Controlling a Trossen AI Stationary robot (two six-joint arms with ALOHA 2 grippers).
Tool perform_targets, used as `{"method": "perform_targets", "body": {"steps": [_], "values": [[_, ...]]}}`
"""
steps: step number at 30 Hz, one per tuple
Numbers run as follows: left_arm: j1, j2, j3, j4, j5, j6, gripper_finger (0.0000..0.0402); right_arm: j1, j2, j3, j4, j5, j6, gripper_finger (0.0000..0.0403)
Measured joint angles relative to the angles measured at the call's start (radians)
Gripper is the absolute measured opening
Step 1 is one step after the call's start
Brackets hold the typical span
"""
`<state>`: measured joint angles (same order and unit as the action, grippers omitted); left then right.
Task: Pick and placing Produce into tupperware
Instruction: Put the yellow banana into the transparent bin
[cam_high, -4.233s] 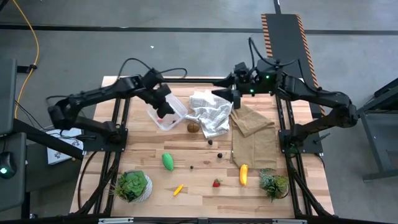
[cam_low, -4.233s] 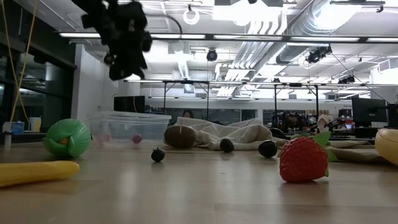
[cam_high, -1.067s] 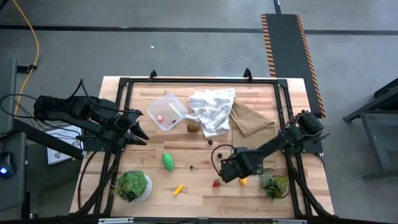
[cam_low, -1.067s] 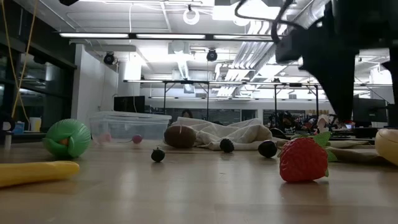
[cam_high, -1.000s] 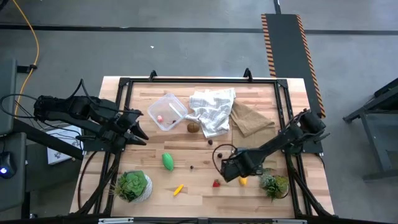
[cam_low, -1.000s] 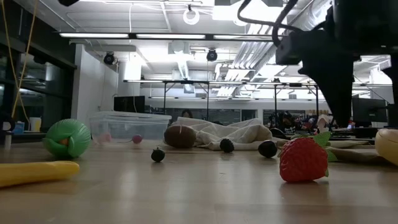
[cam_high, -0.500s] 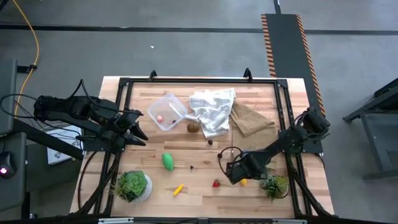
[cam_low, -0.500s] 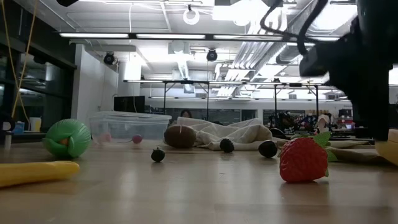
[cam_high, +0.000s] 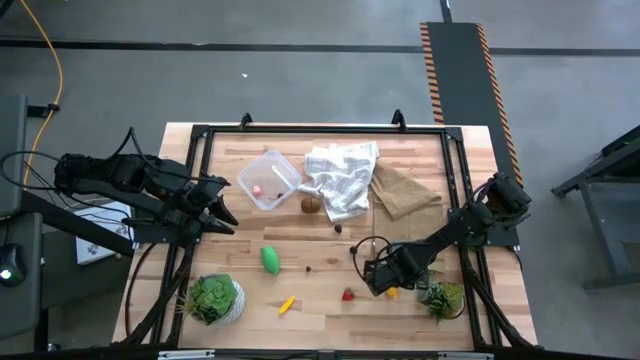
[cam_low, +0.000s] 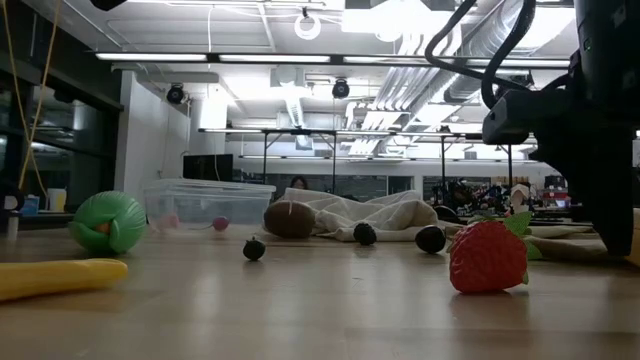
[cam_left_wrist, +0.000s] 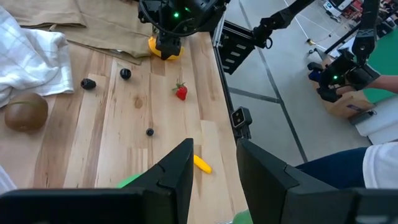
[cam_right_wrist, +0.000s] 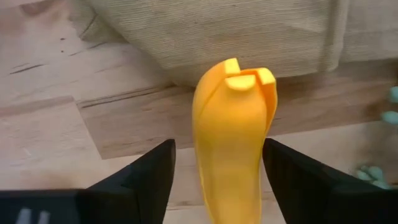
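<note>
From above, our right arm hides most of the yellow banana piece (cam_right_wrist: 233, 134) near the table's (cam_high: 320, 310) front right corner. Our right gripper's (cam_right_wrist: 214, 171) fingers are spread on both sides of it, not squeezing. Our left gripper (cam_left_wrist: 211, 171) waits at the left edge, fingers partly apart, holding nothing. The tupperware (cam_high: 268, 180) sits toward the back left.

**A robotics lab in an open industrial hall**

The wooden bench (cam_high: 320, 215) sits inside a black metal frame (cam_high: 320, 128) on a grey concrete floor (cam_high: 300, 80), with a yellow cable (cam_high: 48, 75) and a black-and-yellow striped ramp (cam_high: 462, 70) nearby. Beyond the bench, the low view shows exposed ceiling ducts (cam_low: 420, 80), long strip lights (cam_low: 300, 57), ceiling-mounted cameras (cam_low: 341, 89) and rows of workstations with monitors (cam_low: 590, 178). Toy fruit (cam_low: 488, 256) lies scattered about as test props.
</note>
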<state>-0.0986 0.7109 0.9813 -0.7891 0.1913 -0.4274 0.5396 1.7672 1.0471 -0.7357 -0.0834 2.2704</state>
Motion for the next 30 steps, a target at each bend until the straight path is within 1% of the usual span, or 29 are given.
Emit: {"method": "perform_targets", "body": {"steps": [19,25,30], "values": [[0.0,0.0,0.0,0.001,0.0,-0.001,0.0111,0.0,-0.001,0.001,-0.005,0.003,-0.001,0.0125],[0.0,0.0,0.0,0.002,-0.001,-0.001,0.0111,0.0,-0.002,0.001,-0.004,0.013,-0.006,0.0121],[0.0,0.0,0.0,0.002,-0.005,-0.001,0.0111,0.0,-0.021,0.001,0.013,0.082,-0.006,0.012]]}}
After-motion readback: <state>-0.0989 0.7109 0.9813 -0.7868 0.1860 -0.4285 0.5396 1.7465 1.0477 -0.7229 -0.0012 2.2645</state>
